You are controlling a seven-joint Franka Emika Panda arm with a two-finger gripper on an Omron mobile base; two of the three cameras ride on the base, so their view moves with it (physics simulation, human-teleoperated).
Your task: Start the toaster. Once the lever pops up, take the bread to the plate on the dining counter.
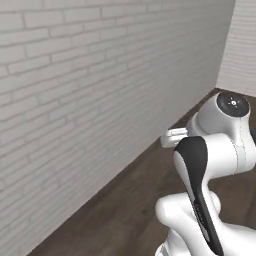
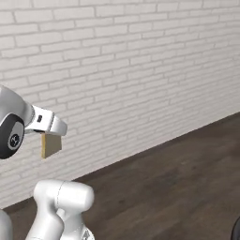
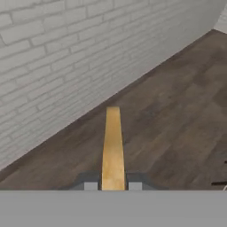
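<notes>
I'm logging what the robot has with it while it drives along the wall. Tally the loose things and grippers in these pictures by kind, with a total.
Bread slices: 1, the bread, seen edge-on between the finger tips
Grippers: 1, the gripper, shut on the bread
Total: 2

dark wood plank floor [image 2: 178, 187], meeting white brick wall [image 2: 122, 70]

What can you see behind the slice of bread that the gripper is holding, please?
Behind the bread, clamped edge-on in the gripper, lie dark wooden floor and a white brick wall. The slice hides a narrow strip of floor behind it.
</notes>
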